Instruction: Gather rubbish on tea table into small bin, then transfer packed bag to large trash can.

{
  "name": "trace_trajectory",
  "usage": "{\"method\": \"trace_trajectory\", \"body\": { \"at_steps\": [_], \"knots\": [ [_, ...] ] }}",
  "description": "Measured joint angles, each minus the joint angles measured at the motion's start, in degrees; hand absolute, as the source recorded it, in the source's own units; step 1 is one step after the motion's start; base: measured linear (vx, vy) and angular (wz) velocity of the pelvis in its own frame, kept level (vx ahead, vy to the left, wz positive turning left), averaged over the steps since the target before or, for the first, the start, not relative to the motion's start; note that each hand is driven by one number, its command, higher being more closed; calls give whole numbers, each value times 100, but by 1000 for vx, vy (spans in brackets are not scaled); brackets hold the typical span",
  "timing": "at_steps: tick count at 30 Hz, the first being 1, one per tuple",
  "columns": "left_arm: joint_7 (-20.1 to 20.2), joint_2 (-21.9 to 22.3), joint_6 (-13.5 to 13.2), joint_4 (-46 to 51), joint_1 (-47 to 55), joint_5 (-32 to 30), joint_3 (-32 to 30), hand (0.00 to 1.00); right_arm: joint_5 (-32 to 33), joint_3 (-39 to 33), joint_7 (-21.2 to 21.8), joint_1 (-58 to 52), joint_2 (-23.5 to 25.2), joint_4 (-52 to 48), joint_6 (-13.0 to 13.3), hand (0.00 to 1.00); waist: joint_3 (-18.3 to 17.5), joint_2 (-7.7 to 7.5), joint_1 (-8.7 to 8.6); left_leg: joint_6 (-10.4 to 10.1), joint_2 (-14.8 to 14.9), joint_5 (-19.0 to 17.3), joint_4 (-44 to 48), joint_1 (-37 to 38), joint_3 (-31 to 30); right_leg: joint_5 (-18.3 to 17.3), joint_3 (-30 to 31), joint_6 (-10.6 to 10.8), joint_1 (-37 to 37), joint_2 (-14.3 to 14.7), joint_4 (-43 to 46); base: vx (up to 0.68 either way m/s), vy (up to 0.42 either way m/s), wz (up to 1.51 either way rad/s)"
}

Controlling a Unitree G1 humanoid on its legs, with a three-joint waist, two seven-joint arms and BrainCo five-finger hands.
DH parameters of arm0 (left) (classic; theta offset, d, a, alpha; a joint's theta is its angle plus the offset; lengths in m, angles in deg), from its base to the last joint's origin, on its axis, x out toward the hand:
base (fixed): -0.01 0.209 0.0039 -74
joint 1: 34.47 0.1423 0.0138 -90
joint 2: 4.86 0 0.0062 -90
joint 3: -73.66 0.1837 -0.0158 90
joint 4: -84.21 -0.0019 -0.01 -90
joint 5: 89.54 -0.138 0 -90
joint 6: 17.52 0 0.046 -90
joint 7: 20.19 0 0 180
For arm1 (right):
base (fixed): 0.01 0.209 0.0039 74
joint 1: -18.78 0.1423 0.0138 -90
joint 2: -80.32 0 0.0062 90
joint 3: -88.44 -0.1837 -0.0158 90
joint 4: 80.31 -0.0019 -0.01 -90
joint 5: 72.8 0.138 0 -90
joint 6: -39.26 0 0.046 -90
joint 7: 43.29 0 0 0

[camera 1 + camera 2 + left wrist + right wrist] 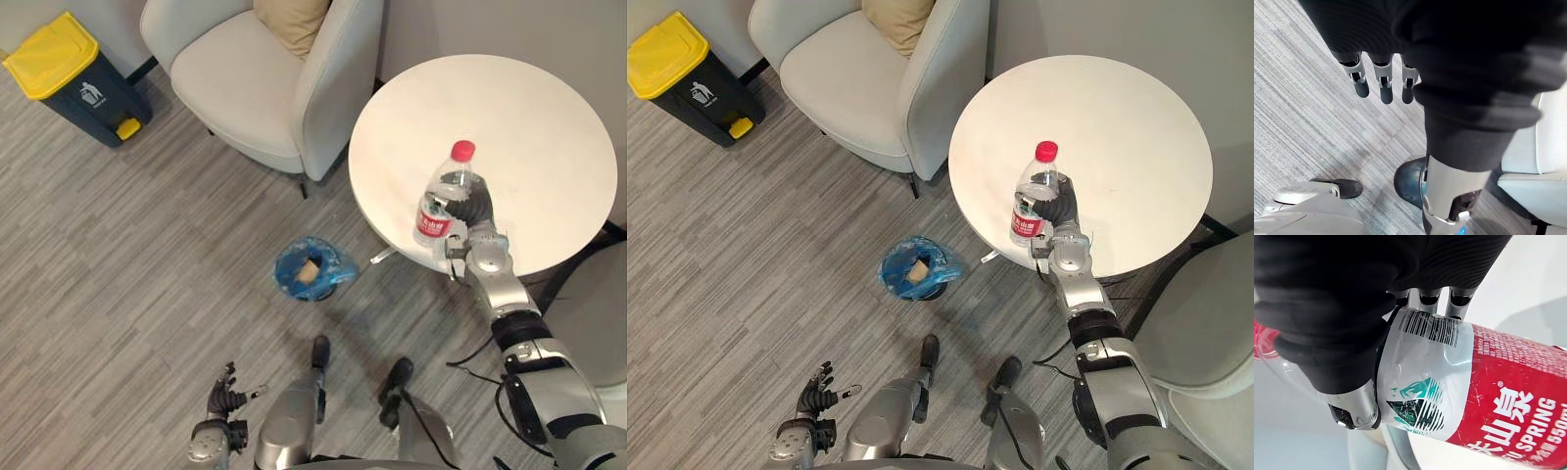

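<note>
A clear plastic bottle with a red cap and a red-and-white label stands upright near the front edge of the round white tea table. My right hand is curled round the bottle's middle, and in the right wrist view the fingers and thumb wrap the label of the bottle. The small bin, lined with a blue bag, stands on the floor left of the table with a brown scrap inside. My left hand hangs low near the floor, fingers relaxed and holding nothing.
A large dark trash can with a yellow lid stands at the far left by the wall. A pale armchair with a tan cushion sits between it and the table. Another light seat shows at the right edge.
</note>
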Motion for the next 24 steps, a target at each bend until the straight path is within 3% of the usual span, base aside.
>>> {"method": "trace_trajectory", "body": {
  "at_steps": [2, 5, 7, 8, 9, 11, 13, 16, 18, 19, 20, 21, 22, 24],
  "knots": [
    [-2, 19, -3, 100, -2, -1, 3, 0, -121, -103, 27, -635, 198, -648, 195, 100, -15, -12, -22, 1, -43, 10, -7, 91, -189, -186, -219, 30, 166, -48, 127, 112, -66, 49],
    [1, 63, -11, 120, -19, -6, 9, 0, -170, -96, 88, -1222, 462, -922, 236, 100, -106, -123, -80, 6, -128, 239, -44, 69, -148, -382, -576, 47, 319, -199, 250, 32, -18, 74],
    [5, 113, 10, 119, -23, -12, 12, 0, -176, -68, 183, -1581, 691, -1061, 239, 100, -128, -157, -211, 306, -82, 230, -46, 22, 919, -465, -982, 40, 549, -269, 249, -51, 53, 86],
    [10, 135, 20, 105, -33, -15, 4, 0, -191, -24, 263, -1786, 834, -1114, 239, 100, -172, -180, -269, 636, 67, -120, 71, 26, 1873, -561, -1140, 89, 629, -286, 356, -28, 78, 71],
    [17, 132, 34, 95, -30, -20, 2, 0, -222, 109, 294, -1966, 937, -1176, 236, 100, -295, -281, -294, 600, 276, -310, 230, -6, 2719, -574, -1237, 122, 658, -327, 351, 14, 79, 67],
    [31, 128, 62, 16, -123, -77, 29, 0, -277, 209, 404, -2239, 1025, -1501, 242, 100, -359, -352, -295, 589, 375, -345, 483, 3, 3199, -610, -1326, 259, 705, -423, 387, 115, 91, 41],
    [30, 96, 69, -24, -116, -129, 52, 0, -336, 283, 414, -2302, 1121, -1516, 242, 100, -403, -415, -300, 584, 260, -357, 476, 57, 3118, -665, -1321, 342, 729, -523, 488, 92, 82, 19],
    [51, 75, 106, -38, -77, -255, 213, 0, -515, 562, 544, -2425, 1210, -1469, 241, 100, -443, -518, -302, 598, -18, -791, 698, 177, 3059, -978, -1155, 573, 675, -1116, 1328, 85, 108, 19],
    [53, 29, 110, -24, -80, -289, 299, 0, -677, 780, 625, -2379, 1216, -1368, 234, 100, -446, -521, -314, 638, -51, -1015, 1017, 154, 3033, -971, -747, 506, 314, -1462, 2270, 120, 115, 7],
    [53, -46, 110, -20, -94, -318, 350, 0, -792, 919, 649, -2356, 1218, -1304, 230, 100, -438, -535, -326, 702, -30, -1143, 1279, 100, 2951, -801, -322, 241, -44, -1616, 3041, 141, 99, 11],
    [50, -94, 111, -18, -95, -342, 372, 0, -849, 992, 648, -2327, 1217, -1231, 230, 100, -433, -534, -343, 728, 11, -1213, 1404, 80, 2899, -682, -52, 60, -259, -1626, 3406, 124, 23, 37],
    [49, -221, 114, -16, -112, -364, 458, 0, -898, 1110, 660, -2240, 1222, -1038, 206, 100, -412, -533, -365, 736, 89, -1314, 1594, 64, 2717, -904, 447, 35, -537, -1483, 3806, 117, -28, 60],
    [42, -289, 111, -11, -128, -372, 484, 0, -911, 1229, 658, -2100, 1206, -840, 185, 100, -392, -527, -406, 731, 165, -1336, 1674, 53, 2574, -1184, 753, 60, -689, -1267, 3755, 107, -53, 69],
    [29, -365, 103, -14, -225, -374, 501, 0, -1028, 1416, 652, -1681, 1120, -676, 180, 100, -260, -519, -453, 703, 219, -1323, 1769, -61, 2317, -1316, 1067, 59, -912, -917, 3134, 59, -111, 77]
  ]
}}
